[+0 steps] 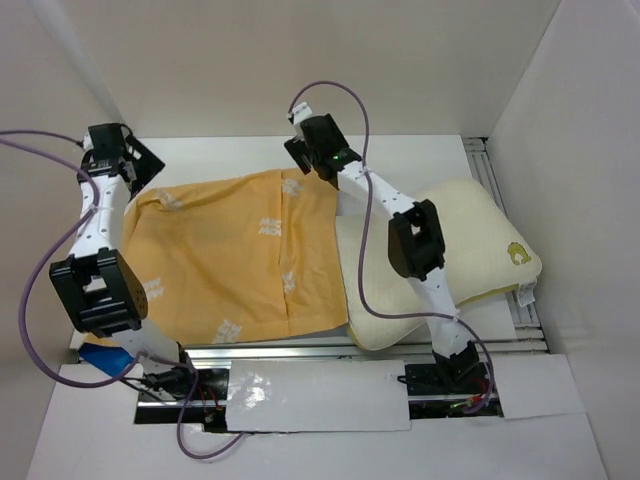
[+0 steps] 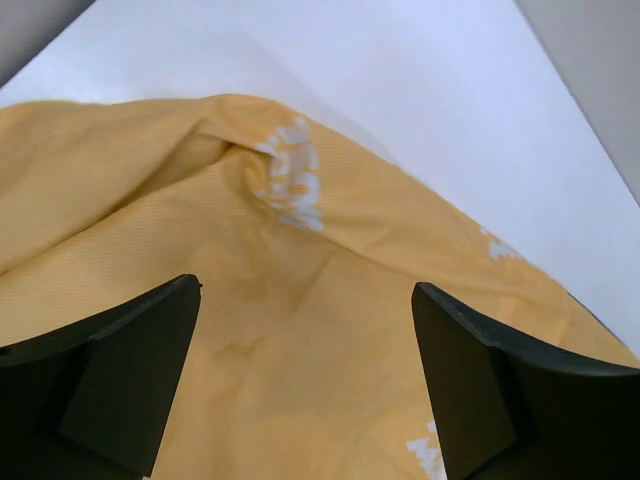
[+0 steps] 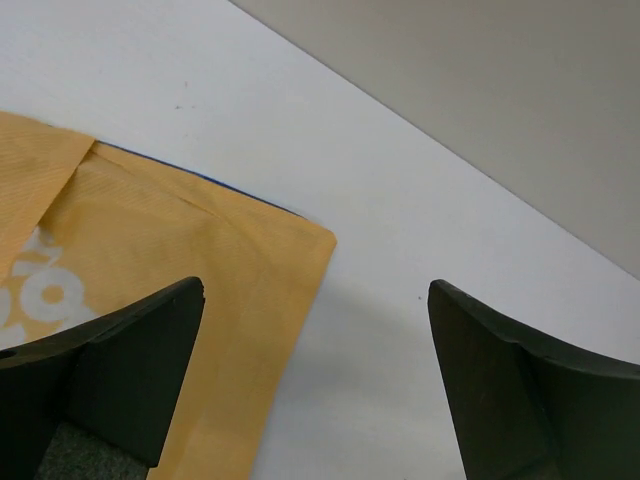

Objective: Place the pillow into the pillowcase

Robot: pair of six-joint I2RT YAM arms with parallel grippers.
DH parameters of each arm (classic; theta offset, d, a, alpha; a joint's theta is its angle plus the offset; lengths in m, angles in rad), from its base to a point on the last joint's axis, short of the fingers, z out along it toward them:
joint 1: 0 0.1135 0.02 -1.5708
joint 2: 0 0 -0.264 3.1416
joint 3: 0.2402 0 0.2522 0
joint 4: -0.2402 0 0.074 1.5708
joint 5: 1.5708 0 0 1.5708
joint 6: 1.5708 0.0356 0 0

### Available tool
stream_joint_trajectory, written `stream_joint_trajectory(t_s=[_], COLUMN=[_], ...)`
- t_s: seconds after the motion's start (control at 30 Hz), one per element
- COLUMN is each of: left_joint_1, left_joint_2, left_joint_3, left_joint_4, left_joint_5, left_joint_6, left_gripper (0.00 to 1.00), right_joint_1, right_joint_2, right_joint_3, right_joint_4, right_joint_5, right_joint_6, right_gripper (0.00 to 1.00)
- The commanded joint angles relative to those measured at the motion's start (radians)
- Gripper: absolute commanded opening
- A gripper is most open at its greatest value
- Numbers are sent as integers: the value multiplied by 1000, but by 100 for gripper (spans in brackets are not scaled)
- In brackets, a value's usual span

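Observation:
The pillowcase (image 1: 240, 260) lies flat, orange face up with white lettering, across the left and middle of the table. The cream pillow (image 1: 485, 235) lies to its right, with a small yellow mark (image 1: 517, 254) near its right corner, partly hidden under my right arm. My left gripper (image 1: 125, 160) is open over the pillowcase's far left corner; its wrist view shows orange cloth (image 2: 300, 330) between the spread fingers (image 2: 120, 370). My right gripper (image 1: 315, 150) is open above the pillowcase's far right corner (image 3: 200, 280), with bare table under the right finger (image 3: 520, 390).
White walls close in the table on the left, back and right. Metal rails run along the front edge (image 1: 300, 352) and the right side (image 1: 490, 165). Purple cables (image 1: 45, 270) loop beside both arms. A blue piece (image 1: 105, 358) shows by the left arm's base.

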Motion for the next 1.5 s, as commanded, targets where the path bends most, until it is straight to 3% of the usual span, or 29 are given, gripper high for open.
stream_joint_trajectory(t_s=[0.0, 0.17, 0.2, 0.37, 0.53, 0.73, 0.83, 0.97, 1.27, 1.37, 1.47], left_joint_1=[-98, -305, -339, -546, -671, -858, -904, -913, -924, -924, -924], left_joint_2=[-25, -91, -128, -243, -293, -272, -229, -183, -130, -97, -45], left_joint_3=[63, 16, -40, -315, -508, -555, -515, -497, -506, -487, -461], left_joint_4=[7, -13, -13, 108, 202, 237, 191, 157, 137, 137, 107], left_joint_5=[-45, -69, -56, 0, 29, -9, -78, -115, -115, -129, -170], left_joint_6=[77, 115, 115, 54, -1, -1, 9, -12, -43, -43, -52], left_gripper=[100, 100, 100, 94, 87, 85, 80, 71, 67, 67, 59], right_joint_1=[-23, -68, -79, -100, -90, -15, 76, 223, 280, 280, 280], right_joint_2=[-231, -492, -534, -825, -1006, -1154, -1183, -1171, -1011, -1002, -1037], right_joint_3=[-113, -377, -514, -899, -1062, -1275, -1338, -1358, -1315, -1315, -1326], right_joint_4=[74, -42, -42, -96, -179, -256, -197, -196, -289, -302, -282], right_joint_5=[-6, -107, -129, -138, -154, -263, -319, -276, 72, 72, 61], right_joint_6=[92, 251, 297, 506, 630, 623, 589, 578, 689, 689, 701], right_gripper=[100, 100, 100, 100, 100, 100, 100, 100, 100, 98, 92])
